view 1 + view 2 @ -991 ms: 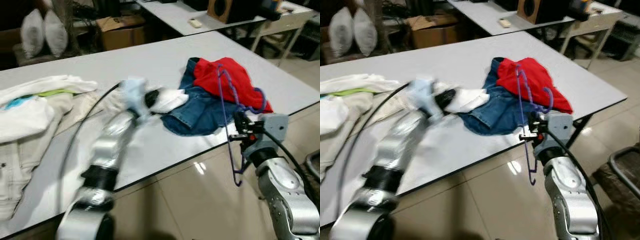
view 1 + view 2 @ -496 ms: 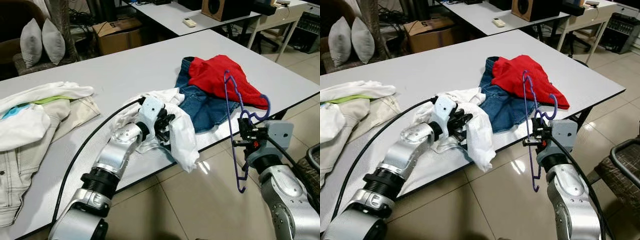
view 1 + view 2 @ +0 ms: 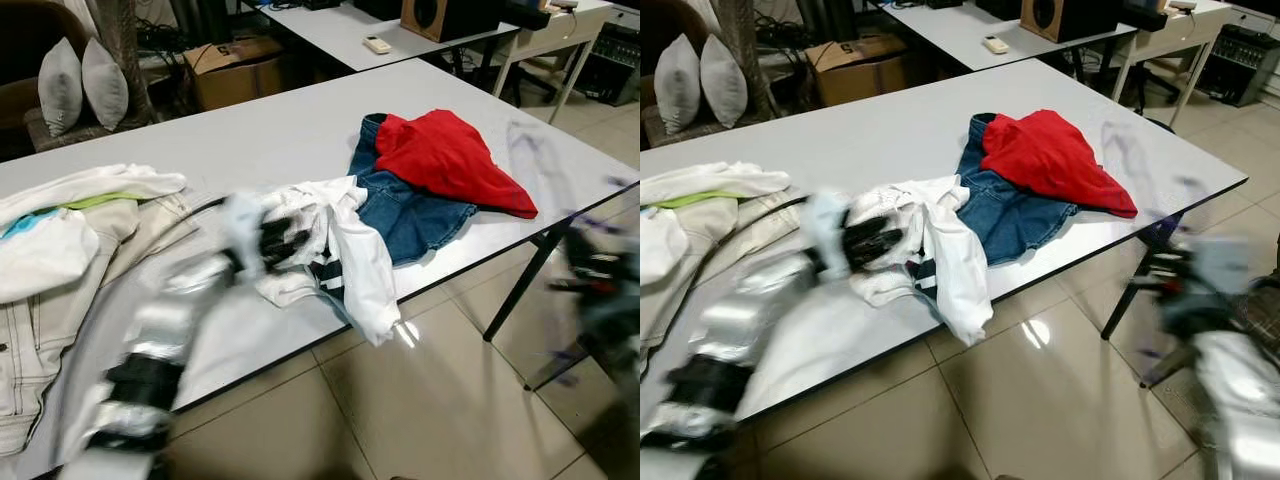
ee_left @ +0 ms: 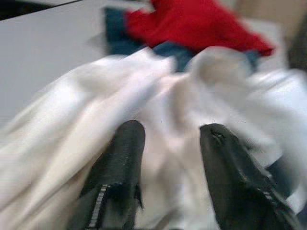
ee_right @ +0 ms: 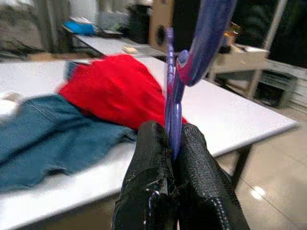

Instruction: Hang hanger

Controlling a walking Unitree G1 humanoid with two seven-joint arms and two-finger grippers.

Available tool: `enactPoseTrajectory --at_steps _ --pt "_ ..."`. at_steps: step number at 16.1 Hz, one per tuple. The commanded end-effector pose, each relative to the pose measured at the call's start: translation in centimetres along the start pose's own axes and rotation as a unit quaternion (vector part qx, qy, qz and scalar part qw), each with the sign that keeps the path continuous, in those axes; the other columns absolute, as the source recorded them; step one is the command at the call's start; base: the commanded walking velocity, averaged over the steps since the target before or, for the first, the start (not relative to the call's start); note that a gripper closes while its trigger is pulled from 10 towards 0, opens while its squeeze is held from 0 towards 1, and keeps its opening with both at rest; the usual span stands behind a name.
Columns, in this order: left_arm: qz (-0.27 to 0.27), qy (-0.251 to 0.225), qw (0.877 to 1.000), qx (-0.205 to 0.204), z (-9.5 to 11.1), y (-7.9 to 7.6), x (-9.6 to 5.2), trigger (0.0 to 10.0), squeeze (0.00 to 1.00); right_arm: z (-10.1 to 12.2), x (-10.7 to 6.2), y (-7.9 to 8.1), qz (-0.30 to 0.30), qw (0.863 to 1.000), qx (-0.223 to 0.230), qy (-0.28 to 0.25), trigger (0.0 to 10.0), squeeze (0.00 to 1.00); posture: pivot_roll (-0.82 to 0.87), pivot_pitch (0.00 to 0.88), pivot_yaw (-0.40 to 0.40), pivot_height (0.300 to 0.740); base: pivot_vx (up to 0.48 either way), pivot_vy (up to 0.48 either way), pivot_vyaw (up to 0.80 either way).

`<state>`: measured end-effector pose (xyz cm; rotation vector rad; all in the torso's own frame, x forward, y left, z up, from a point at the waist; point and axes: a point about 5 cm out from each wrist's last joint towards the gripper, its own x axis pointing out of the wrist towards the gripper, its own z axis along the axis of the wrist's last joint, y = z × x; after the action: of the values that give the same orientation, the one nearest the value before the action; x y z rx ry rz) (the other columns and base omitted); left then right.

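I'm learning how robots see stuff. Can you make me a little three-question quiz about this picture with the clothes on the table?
1. True or false: the right gripper is pinching a purple hanger.
2. What lies on top of the blue jeans on the table? A) a red garment B) a yellow towel C) a black shoe
3. Fill in: the left gripper has its fingers spread over a ____ garment that droops over the table's near edge.

Key: 1 true. 2 A, the red garment. 3 white.
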<state>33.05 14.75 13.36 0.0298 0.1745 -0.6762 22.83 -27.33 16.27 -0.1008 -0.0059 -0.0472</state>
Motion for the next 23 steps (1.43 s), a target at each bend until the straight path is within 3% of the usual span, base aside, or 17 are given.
enactPoseTrajectory --at_steps 1,2,3,4,6,7,9,17,19,22,23 --pt "0.017 0.015 0.999 0.048 -0.4 0.1 -0.7 10.0 1.0 -0.6 -0.7 -0.3 0.008 0.999 -0.028 0.022 10.0 0.0 -0.26 0.0 0.042 0.74 0.0 0.0 0.0" --pt "0.022 0.017 0.998 0.058 -0.7 0.2 -1.0 10.0 1.0 -0.8 -0.9 -0.4 0.007 0.999 -0.034 0.028 10.0 0.0 -0.26 0.0 0.042 0.74 0.0 0.0 0.0" --pt "0.014 -0.008 0.999 0.032 -1.0 -0.8 -1.7 10.0 0.05 -1.1 -1.3 0.6 0.025 0.999 -0.027 0.03 10.0 0.0 -0.27 0.0 0.027 0.74 0.0 0.0 0.0" --pt "0.01 -0.021 1.0 0.017 -1.0 -1.2 -1.9 10.0 0.05 -1.1 -1.4 1.1 0.033 0.999 -0.024 0.029 10.0 0.0 -0.27 0.0 0.027 0.74 0.0 0.0 0.0" --pt "0.098 -0.077 0.992 -0.021 -1.4 -2.0 -3.0 10.0 0.0 -0.4 -0.9 3.6 0.041 0.999 -0.006 -0.003 10.0 0.0 -0.27 0.0 0.01 0.74 0.0 0.0 0.0" --pt "0.113 -0.079 0.99 -0.022 -1.6 -2.2 -3.3 10.0 0.0 -0.2 -0.7 4.4 0.046 0.999 -0.019 -0.01 10.0 0.0 -0.27 0.0 -0.006 0.74 0.0 0.0 0.0" --pt "0.131 -0.079 0.988 -0.026 -1.9 -2.7 -3.3 10.0 0.0 0.1 -0.1 5.5 0.052 0.998 -0.003 -0.023 10.0 0.0 -0.26 0.0 -0.027 0.74 0.0 -0.452 0.7" --pt "0.152 -0.087 0.984 -0.014 -1.3 -3.2 -3.0 10.0 0.0 0.3 0.7 6.8 0.065 0.997 0.01 -0.031 10.0 0.0 -0.23 0.0 -0.027 0.74 0.0 -0.464 0.8" --pt "0.151 -0.082 0.985 -0.022 -1.3 -3.3 -2.7 10.0 0.0 0.1 0.4 6.9 0.054 0.997 0.046 -0.03 10.0 0.0 -0.23 0.0 -0.027 0.74 0.0 0.354 0.0" --pt "0.138 -0.073 0.987 -0.026 -1.3 -3.4 -2.0 10.0 0.0 -0.3 -0.2 7.8 0.05 0.997 0.055 -0.017 10.0 0.0 -0.25 0.0 0.0 0.74 0.0 0.48 -0.74" --pt "0.146 -0.072 0.987 -0.008 -1.2 -3.2 -2.0 10.0 0.0 -0.4 -0.4 8.0 0.05 0.997 0.056 -0.016 10.0 0.0 -0.25 0.0 0.0 0.74 0.0 0.0 -0.8"
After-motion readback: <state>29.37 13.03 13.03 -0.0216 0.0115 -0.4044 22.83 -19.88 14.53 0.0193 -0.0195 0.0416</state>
